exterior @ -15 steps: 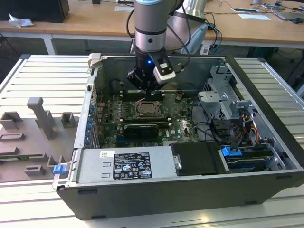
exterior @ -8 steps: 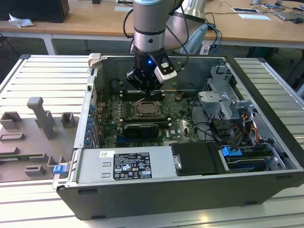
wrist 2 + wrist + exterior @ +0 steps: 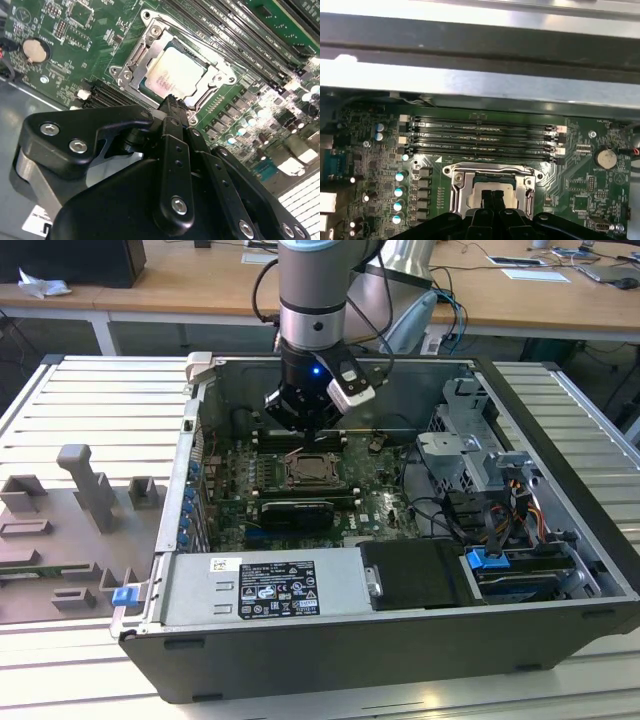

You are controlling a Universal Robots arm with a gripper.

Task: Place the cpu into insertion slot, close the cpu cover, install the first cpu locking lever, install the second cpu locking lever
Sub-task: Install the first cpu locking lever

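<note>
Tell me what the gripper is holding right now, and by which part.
Nothing: the gripper is shut and empty, its tip at the edge of the cpu cover.

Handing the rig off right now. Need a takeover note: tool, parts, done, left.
Tool: shut, holding nothing, tips just above the edge of the socket; contact cannot be told.
Cpu: seated in the insertion slot, pale face showing through the cover's window.
Cpu cover: down flat over the cpu.
Done: cpu placed, cover closed.
Left: the two locking levers; whether either is latched cannot be told.
</note>
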